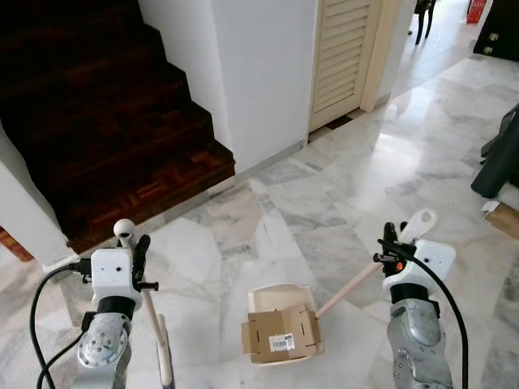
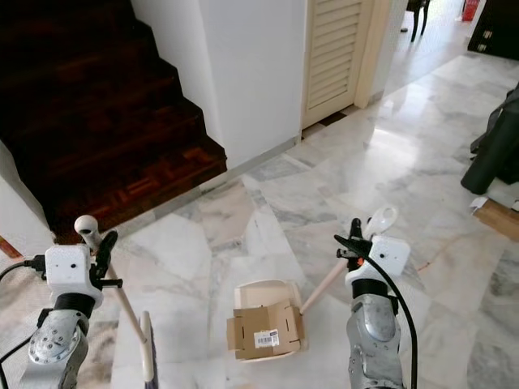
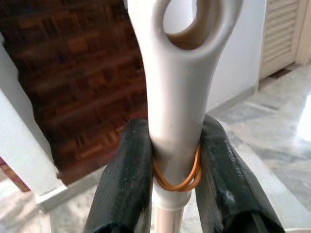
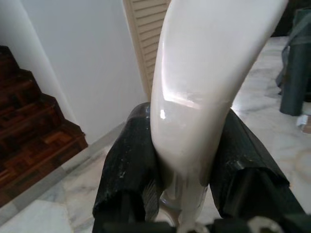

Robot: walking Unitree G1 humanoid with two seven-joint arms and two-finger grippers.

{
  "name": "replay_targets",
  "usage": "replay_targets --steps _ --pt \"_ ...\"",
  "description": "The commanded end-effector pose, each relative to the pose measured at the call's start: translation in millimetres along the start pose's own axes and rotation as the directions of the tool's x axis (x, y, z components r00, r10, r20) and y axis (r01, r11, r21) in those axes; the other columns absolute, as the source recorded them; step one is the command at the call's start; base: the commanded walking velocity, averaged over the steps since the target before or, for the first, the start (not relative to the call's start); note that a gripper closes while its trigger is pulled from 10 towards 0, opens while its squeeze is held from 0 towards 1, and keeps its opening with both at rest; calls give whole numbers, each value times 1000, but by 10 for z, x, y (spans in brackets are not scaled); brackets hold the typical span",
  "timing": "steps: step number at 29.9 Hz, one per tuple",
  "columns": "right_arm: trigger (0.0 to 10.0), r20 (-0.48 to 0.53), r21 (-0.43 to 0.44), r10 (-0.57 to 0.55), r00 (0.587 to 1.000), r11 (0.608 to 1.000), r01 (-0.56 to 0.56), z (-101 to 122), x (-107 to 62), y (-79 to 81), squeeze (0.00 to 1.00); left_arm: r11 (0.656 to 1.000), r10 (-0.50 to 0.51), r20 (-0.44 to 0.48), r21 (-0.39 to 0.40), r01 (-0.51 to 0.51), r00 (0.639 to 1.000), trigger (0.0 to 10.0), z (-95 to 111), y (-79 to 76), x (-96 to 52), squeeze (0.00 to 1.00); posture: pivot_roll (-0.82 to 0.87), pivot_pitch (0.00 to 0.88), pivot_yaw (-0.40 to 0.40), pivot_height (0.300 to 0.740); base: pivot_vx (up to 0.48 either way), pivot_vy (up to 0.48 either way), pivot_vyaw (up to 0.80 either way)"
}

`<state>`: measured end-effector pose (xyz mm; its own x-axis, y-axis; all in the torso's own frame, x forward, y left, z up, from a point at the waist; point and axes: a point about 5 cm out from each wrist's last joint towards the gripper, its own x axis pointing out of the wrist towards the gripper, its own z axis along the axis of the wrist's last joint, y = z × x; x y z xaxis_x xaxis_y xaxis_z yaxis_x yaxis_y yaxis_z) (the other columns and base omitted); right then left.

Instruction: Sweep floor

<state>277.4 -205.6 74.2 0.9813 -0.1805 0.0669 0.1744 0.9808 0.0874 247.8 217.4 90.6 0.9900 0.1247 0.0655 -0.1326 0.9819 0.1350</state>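
My left gripper (image 1: 136,258) is shut on the cream broom handle (image 1: 151,318), which slants down toward the bottom edge; an orange rubber band (image 3: 176,181) rings the handle between the black fingers (image 3: 124,184). My right gripper (image 1: 392,246) is shut on the cream dustpan handle (image 1: 350,290). The white dustpan (image 1: 280,293) rests on the marble floor between my arms, holding a flattened brown cardboard box (image 1: 280,334) with a barcode label.
A dark wooden staircase (image 1: 97,121) rises at the left. A white wall corner (image 1: 259,81) and a louvred door (image 1: 345,53) stand ahead. A dark bag (image 1: 503,162) and a cardboard piece (image 1: 503,217) lie at the right. Marble floor (image 1: 389,170) stretches ahead.
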Motion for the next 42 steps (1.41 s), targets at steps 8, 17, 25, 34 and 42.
replay_targets --steps 8,17,25,34,42 --pt "10000 35 25 20 999 999 -21 102 22 56 0 1000 7 45 17 -8 999 10000 118 38 -2 0 112 0 54 740 0 262 0" --pt "10000 28 40 14 1000 999 -15 91 18 73 0 1000 4 53 22 -5 999 10000 158 52 42 0 123 0 64 740 0 262 359" --pt "10000 33 17 10 999 1000 -10 114 16 47 0 1000 0 48 24 -1 999 10000 168 50 44 0 119 0 70 740 0 263 0" --pt "10000 31 30 17 999 999 -18 125 17 67 0 1000 5 47 22 -6 999 10000 178 49 32 0 127 0 64 740 0 259 292" --pt "10000 30 11 23 999 1000 -23 128 20 70 0 1000 8 43 19 -9 999 10000 174 48 20 0 128 0 64 740 0 259 65"
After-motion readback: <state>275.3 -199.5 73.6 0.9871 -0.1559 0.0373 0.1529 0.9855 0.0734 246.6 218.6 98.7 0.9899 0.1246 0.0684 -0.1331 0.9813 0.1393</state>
